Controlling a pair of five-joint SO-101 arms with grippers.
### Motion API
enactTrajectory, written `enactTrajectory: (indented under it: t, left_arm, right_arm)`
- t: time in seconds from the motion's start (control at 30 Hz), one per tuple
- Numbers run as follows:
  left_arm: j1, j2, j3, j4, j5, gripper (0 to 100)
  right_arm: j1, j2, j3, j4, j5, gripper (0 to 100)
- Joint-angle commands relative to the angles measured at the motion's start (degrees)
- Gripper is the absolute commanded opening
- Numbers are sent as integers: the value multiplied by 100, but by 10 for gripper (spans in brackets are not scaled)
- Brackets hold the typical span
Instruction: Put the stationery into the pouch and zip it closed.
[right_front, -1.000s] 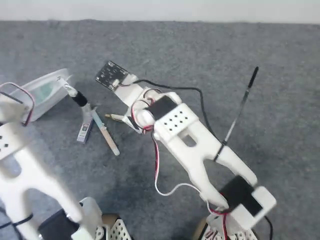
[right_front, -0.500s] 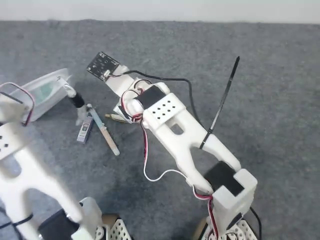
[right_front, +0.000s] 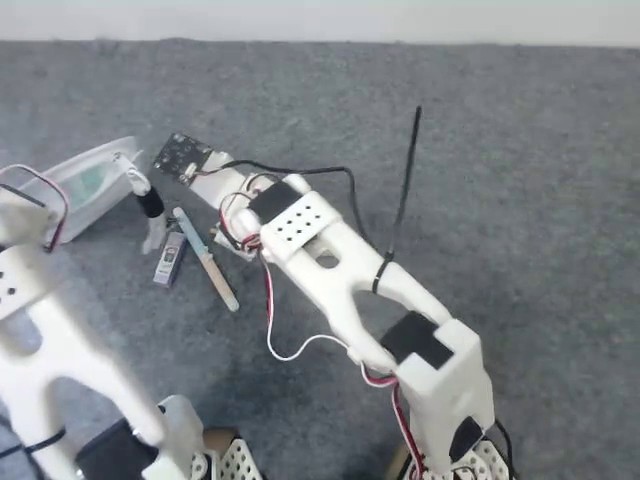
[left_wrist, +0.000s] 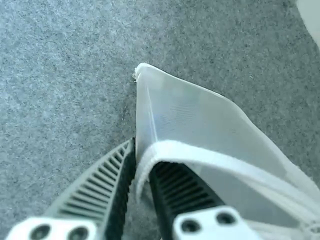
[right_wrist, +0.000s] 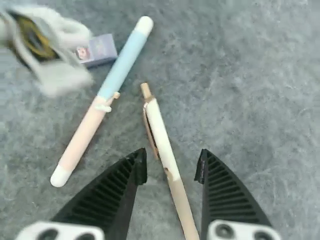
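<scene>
A translucent white pouch (right_front: 85, 180) lies at the far left of the grey carpet. My left gripper (left_wrist: 142, 172) is shut on the pouch's (left_wrist: 200, 125) zipper rim. To its right lie a blue-and-cream pen (right_front: 205, 258), a small eraser box (right_front: 168, 258) and a white-and-black item (right_front: 150, 208). My right gripper (right_wrist: 171, 157) stands open low over a cream pen (right_wrist: 162, 145), one finger on each side of it. Beyond it in that view lie the blue-and-cream pen (right_wrist: 100, 100) and the eraser box (right_wrist: 95, 50). From above, the right gripper (right_front: 232, 240) covers most of the cream pen.
Grey carpet (right_front: 520, 150) covers the whole table. The right arm's body (right_front: 330, 270) stretches diagonally from the front edge to the stationery. The left arm (right_front: 50, 330) stands at the front left. A pale wall edge runs along the back.
The right arm has swung left and forward, bringing its gripper from beside the stationery to over the cream pen. The left arm and pouch have stayed still.
</scene>
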Motion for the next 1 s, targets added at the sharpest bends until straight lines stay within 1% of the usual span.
enactTrajectory:
  t: [0.0, 0.13, 0.5, 0.73, 0.87, 0.97]
  left_arm:
    - [-62, -88, -374, -53, 105, 10]
    - [-62, -88, -374, -53, 105, 10]
    - [-62, -79, -365, -53, 105, 10]
    - [-62, -79, -365, -44, 97, 10]
    - [-62, -79, -356, -44, 97, 10]
    - [-62, -70, -356, -44, 97, 10]
  right_arm:
    - [-48, 92, -571, -75, 114, 169]
    - [-48, 374, -791, -57, 316, 169]
    - [-321, 840, -853, -110, 343, 169]
    - [-321, 1147, -853, -435, 352, 167]
    - [-295, 1262, -853, -523, 642, 167]
    - [-224, 1349, -853, -681, 668, 167]
